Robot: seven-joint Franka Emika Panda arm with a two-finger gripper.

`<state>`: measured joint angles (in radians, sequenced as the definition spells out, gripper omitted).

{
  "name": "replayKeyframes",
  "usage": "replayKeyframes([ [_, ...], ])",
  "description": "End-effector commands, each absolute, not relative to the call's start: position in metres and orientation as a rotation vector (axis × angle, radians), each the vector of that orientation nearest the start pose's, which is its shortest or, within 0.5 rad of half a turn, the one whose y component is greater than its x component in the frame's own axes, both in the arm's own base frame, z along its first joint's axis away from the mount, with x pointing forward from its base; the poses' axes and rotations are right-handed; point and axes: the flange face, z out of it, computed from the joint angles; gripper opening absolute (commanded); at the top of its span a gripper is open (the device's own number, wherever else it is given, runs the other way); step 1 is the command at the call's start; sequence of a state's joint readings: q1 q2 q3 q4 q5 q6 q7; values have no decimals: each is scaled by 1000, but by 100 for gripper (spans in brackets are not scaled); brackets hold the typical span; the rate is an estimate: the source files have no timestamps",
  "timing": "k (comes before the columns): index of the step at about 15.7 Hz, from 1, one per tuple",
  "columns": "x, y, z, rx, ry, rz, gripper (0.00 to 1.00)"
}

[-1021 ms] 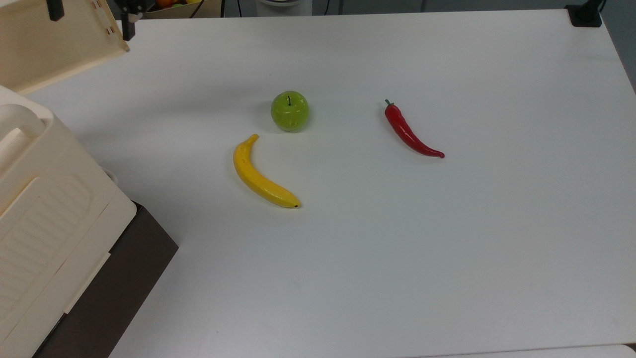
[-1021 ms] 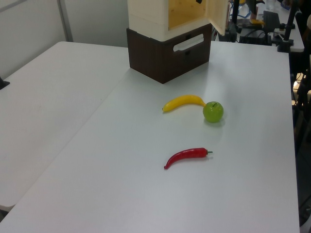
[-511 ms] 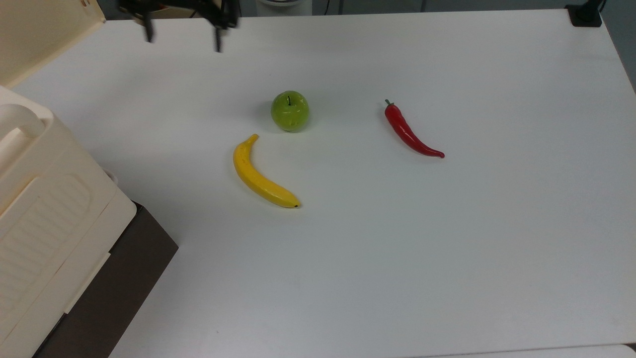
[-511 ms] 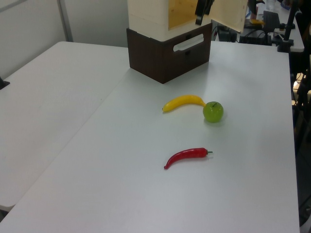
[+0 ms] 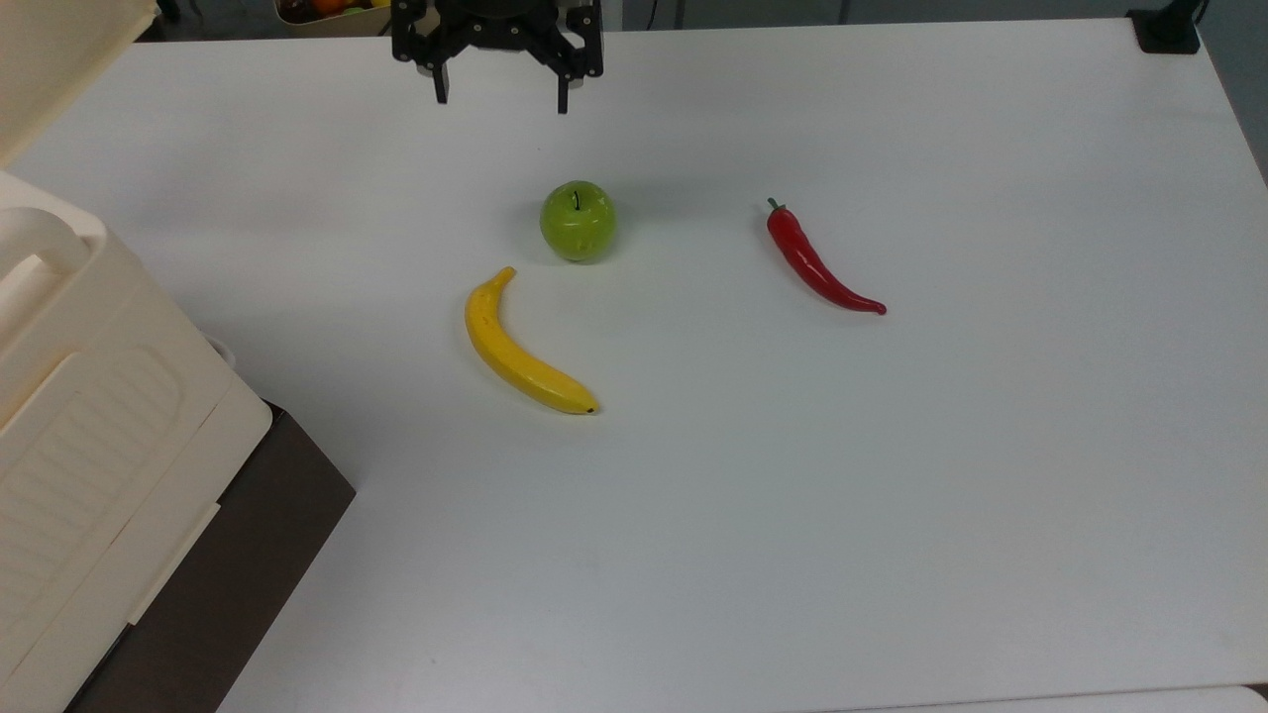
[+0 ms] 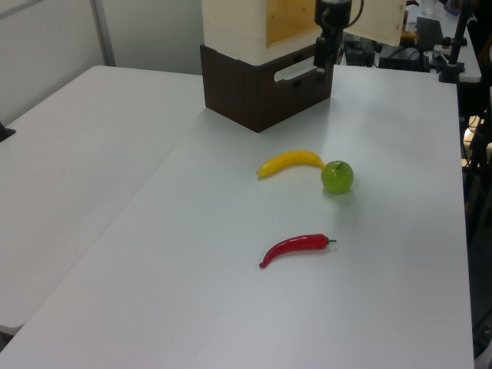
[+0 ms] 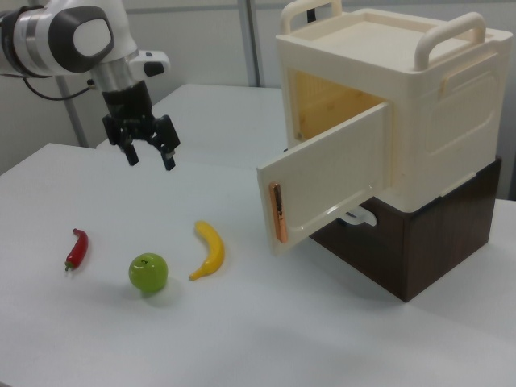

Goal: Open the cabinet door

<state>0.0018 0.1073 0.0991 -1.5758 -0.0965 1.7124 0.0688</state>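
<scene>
Cabinet door [image 7: 326,179] swung wide open from cream box. Pincer [image 7: 150,154] spread wide, empty, hovering above table [image 5: 892,495], at 12 o'clock from apple [image 5: 578,220] in top view.

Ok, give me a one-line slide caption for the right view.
Door swung open on the cabinet; open claw hangs empty above the table, near pepper, apple and banana.

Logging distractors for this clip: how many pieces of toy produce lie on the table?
3. In the top view, a green apple sits mid-table, a banana lies just below-left of it, and a red chili pepper lies apart to the right. None appears hidden.
</scene>
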Motion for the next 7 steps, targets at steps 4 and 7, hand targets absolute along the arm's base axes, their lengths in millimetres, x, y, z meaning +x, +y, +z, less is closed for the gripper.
replayKeyframes([
  [4,568,33,577,-3216,1,-6,100],
  [7,568,33,578,-3216,1,-4,100],
])
